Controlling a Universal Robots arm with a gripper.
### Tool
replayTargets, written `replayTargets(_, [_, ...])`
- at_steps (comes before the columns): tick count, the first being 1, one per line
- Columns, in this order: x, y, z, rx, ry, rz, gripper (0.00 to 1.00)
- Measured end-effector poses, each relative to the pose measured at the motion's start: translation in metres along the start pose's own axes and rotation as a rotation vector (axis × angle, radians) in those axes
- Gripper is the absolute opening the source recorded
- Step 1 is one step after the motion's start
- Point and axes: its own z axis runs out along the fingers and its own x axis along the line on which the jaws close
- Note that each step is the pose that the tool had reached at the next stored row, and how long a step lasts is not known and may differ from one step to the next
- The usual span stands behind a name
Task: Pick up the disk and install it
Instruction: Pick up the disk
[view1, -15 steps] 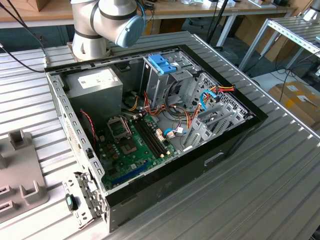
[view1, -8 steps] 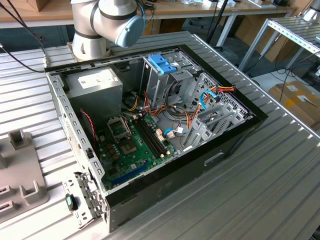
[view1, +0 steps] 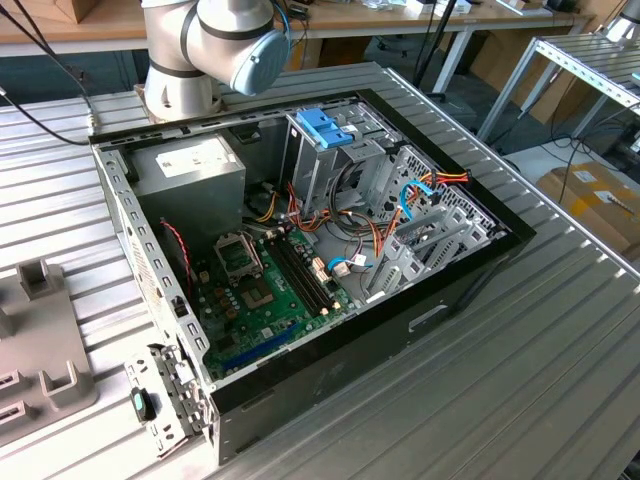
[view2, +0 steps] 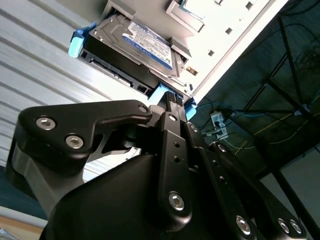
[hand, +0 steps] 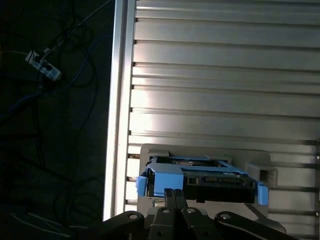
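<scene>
**Hand narrowed at the disk's carrier, drive resting in its holder by the tabletop edge**

The ribbed aluminium tabletop (view1: 560, 330) carries an open computer case (view1: 330, 372) laid on its side near the middle, with the side panel off so the inside can be reached from above. The arm (view1: 215, 40) stands by one tabletop edge, behind the case's power supply (view1: 190, 165). Inside the case stands the metal drive cage (view1: 335, 165) with a blue latch (view1: 323, 127) on top. I judge this to be the bay meant for the drive.

The disk (hand: 200, 175) stands upright in a grey holder (hand: 260, 172) just beside a long edge of the tabletop. Its light-blue carrier end faces outward, which likely offers a place to grasp. In the second wrist view the disk (view2: 140, 42) shows its white and blue label uncovered. The hand (hand: 172, 191) is narrow, its fingers (hand: 168, 200) nearly together, with the tips at the carrier's blue end. I cannot tell whether they actually pinch it. The disk sits in the holder, not yet lifted.

The tabletop slats are bright and reflective, with dark grooves between them. Beyond the edge the floor is dim, with loose cables and a power strip (hand: 44, 70). The exterior view shows workbenches and cardboard boxes (view1: 600, 195) around the rig.
</scene>
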Motion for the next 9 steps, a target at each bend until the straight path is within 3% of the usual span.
replayTargets(2, [0.0,0.0,0.0,0.0012,0.001,-0.035,0.11])
replayTargets(4, [0.0,0.0,0.0001,0.0039,0.0031,-0.114,0.11])
replayTargets(9, [0.0,0.0,0.0001,0.0077,0.0062,-0.226,0.11])
